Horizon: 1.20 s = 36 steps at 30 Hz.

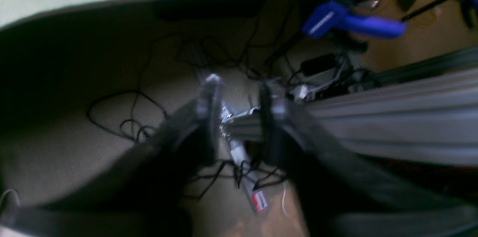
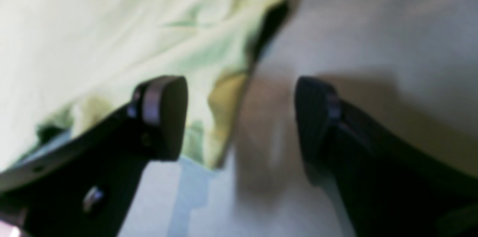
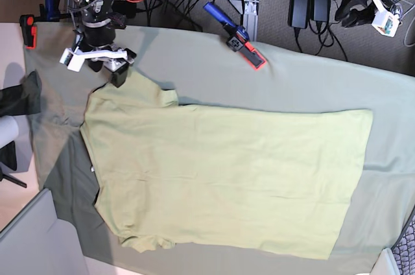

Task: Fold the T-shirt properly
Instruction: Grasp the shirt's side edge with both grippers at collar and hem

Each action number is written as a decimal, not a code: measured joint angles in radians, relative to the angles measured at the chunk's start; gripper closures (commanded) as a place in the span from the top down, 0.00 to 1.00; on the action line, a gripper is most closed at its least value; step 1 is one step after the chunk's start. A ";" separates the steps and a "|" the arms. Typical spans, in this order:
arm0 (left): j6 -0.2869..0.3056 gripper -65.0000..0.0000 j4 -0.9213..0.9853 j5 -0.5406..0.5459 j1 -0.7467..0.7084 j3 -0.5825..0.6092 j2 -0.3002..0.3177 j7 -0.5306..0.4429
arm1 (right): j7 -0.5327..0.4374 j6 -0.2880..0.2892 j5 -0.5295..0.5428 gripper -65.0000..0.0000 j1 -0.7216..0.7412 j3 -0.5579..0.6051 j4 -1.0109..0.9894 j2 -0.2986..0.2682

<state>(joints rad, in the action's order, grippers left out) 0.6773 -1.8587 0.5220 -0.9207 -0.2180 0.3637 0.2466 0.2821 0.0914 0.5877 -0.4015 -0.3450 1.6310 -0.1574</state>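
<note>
Right now your T-shirt [image 3: 227, 178] lies spread flat on the grey-green cloth [image 3: 305, 87] that covers the counter [image 3: 10, 48] — collar toward the base view's left, hem toward its right, both sleeves out. Your right tool [image 3: 104, 67] hangs just over the upper sleeve; the right wrist view shows its fingers [image 2: 164, 117] spread apart with nothing between them, the sleeve's edge [image 2: 227, 114] lying below the gap. Your left tool [image 3: 373, 2] is up off the cloth at the far right corner — its wrist view shows its fingers [image 1: 211, 117] parted and empty, over floor cables [image 1: 130, 125] and a blue clamp [image 1: 351, 22].
</note>
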 measured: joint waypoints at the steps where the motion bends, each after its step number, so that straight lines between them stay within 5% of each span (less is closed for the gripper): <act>1: 0.000 0.51 0.000 0.006 0.002 0.000 0.001 0.000 | 0.002 0.001 0.000 0.68 0.003 0.014 0.000 0.003; 5: 0.000 0.55 0.000 0.005 0.001 0.000 0.030 0.000 | -0.001 0.006 -0.001 0.63 0.014 0.052 0.000 0.014; 10: 0.001 0.55 0.000 0.016 0.028 -0.024 0.056 0.000 | 0.013 0.013 -0.037 0.00 0.013 0.060 0.000 0.032; 24: -0.034 0.55 0.035 0.118 0.269 -0.121 0.061 0.069 | 0.007 0.021 -0.159 0.00 0.014 0.060 0.000 0.033; 36: -0.063 0.55 0.490 0.201 0.620 -0.060 0.058 0.104 | 0.006 0.025 -0.219 0.00 0.014 0.060 0.000 0.033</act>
<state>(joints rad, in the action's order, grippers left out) 0.6140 -1.3685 0.7227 -0.3008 -0.2779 0.4217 0.3508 0.2882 0.1162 0.3683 -0.3874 -0.2848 1.6314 -0.1242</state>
